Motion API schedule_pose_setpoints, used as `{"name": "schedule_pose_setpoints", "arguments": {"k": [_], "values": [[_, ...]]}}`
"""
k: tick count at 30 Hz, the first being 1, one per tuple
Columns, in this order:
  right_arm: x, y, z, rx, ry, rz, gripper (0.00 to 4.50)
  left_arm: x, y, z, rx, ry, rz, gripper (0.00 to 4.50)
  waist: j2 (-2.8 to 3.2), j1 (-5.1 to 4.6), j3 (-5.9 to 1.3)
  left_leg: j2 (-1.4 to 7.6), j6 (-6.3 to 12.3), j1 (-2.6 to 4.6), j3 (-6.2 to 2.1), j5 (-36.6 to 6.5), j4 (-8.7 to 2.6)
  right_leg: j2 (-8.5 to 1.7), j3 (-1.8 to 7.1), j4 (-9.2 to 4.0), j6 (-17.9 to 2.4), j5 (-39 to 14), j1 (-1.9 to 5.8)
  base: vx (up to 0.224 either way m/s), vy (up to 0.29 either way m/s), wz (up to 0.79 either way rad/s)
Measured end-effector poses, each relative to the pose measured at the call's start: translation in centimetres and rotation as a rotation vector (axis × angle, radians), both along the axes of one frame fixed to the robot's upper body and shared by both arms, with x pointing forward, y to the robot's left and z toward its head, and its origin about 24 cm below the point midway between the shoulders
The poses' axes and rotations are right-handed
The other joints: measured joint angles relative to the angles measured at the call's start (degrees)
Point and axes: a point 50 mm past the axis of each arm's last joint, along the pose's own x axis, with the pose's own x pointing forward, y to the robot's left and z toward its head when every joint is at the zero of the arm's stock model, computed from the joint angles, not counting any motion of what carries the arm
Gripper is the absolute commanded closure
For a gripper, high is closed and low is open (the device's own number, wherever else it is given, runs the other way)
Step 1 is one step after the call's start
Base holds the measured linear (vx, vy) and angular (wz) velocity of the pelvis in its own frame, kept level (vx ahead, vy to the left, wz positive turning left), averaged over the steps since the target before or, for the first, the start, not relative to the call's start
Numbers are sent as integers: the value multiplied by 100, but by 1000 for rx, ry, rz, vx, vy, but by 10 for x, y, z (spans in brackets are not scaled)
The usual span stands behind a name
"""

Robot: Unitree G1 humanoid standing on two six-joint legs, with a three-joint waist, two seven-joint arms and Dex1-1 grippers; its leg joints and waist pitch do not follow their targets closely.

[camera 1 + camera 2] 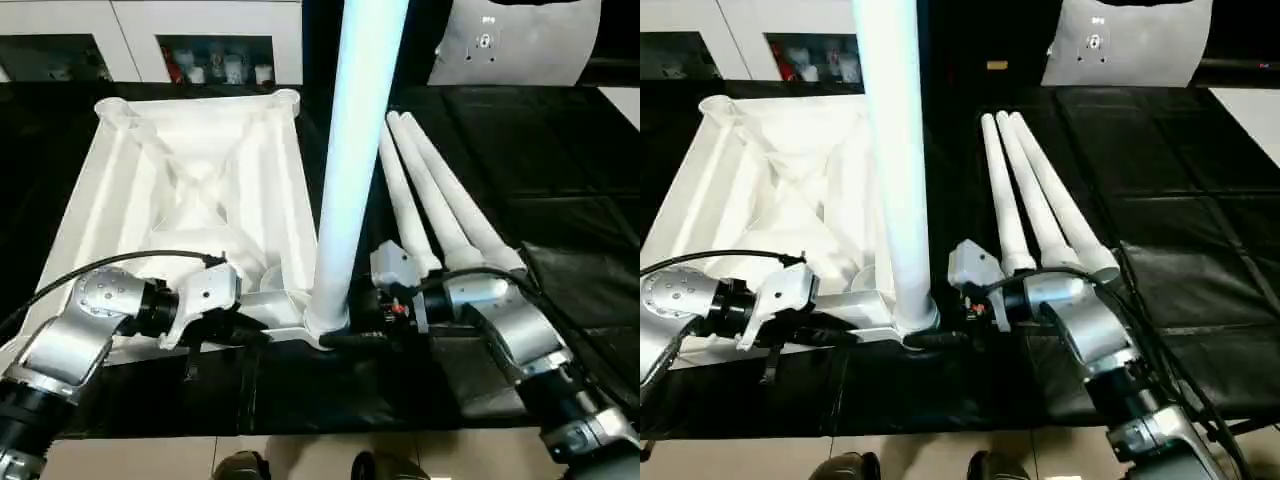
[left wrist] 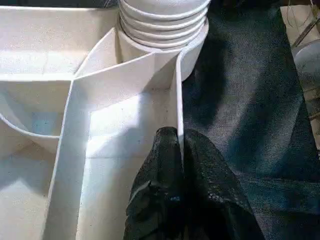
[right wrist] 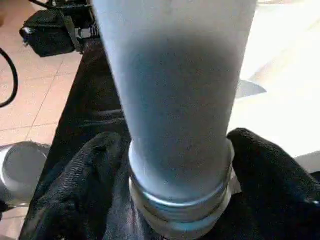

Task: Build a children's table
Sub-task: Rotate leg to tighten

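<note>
White leg (image 1: 352,150) stands in the top's (image 1: 190,190) corner; right tool (image 3: 180,165) hugs it, left tool (image 2: 181,150) pinches the rim.

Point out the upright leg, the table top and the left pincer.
upright leg (image 1: 352,150), left eye view, mid shaft.
table top (image 1: 130,180), left eye view, ribbed underside.
left pincer (image 2: 181,142), left wrist view, between the fingertips shut on the top's edge wall.

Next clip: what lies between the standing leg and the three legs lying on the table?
In the left eye view, the right end effector and its wrist lie between the upright leg and the three spare legs, over black cloth.
</note>
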Motion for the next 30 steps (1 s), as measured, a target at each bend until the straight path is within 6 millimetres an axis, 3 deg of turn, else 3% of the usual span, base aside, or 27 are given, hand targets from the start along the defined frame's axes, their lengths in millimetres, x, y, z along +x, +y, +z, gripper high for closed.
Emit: {"name": "schedule_pose_setpoints", "arguments": {"k": [8, 13, 16, 19, 24, 30], "values": [[0, 1, -2, 8, 10, -1, 172, 1, 2, -1, 0, 6, -15, 450, 1, 8, -1, 0, -1, 10, 0, 0, 1, 0, 0, 0, -1, 0, 9, 0, 0, 0], [-6, 5, -8, 46, 52, -59, 179, -1, 1, -4, -22, 20, 39, 450, 11, 10, -7, 0, 0, 18, 2, -1, -2, 0, 1, -6, -1, -1, 24, 0, 0, 0], [-5, 8, -12, 69, 55, -164, 180, -2, -1, -7, -61, 34, 152, 450, 17, -18, -10, 0, -37, 35, 3, -17, -1, 0, 2, -2, -10, 5, 54, 0, 0, 0], [0, 14, -14, 102, 61, -300, 181, -1, -6, -9, -84, 34, 267, 450, 22, -108, -9, -1, -43, 44, 4, -8, 0, 0, 5, -10, 11, -6, 51, 0, 0, 0], [18, 29, -16, 156, 61, -679, 183, 2, -38, -16, -179, -26, 585, 450, 29, -265, -14, -5, -43, 46, 7, -7, 4, -2, 11, -23, 12, -7, 43, 0, 0, 0], [31, 49, -11, 171, 53, -935, 183, 5, -68, -14, -211, -81, 789, 450, 45, -282, -24, -8, -42, 25, 6, -6, -5, -1, 13, -24, 16, -5, 32, 0, 0, 0]]}}
